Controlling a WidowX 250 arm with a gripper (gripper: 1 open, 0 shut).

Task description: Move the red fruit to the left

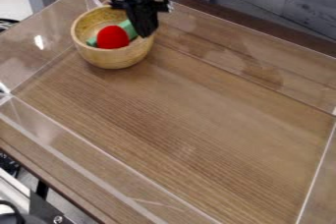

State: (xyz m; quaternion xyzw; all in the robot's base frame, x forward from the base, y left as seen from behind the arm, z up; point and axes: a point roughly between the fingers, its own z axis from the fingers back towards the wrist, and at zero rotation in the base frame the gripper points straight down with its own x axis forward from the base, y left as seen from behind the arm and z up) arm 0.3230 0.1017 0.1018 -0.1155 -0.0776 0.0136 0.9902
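The red fruit (113, 37) is a small round bright-red piece lying inside the tan wooden bowl (98, 59) at the far left of the table. A light-green piece (128, 27) shows beside it under the arm. My black gripper (140, 31) hangs over the bowl's right side, just right of the red fruit, with its fingers together and shut. Nothing is seen held between them; the tips are partly hidden against the bowl's rim.
A clear plastic wall (250, 66) rings the wooden tabletop (197, 120) on all sides. Grey planks form the backdrop at the far right. Dark cables lie off the table's front left corner.
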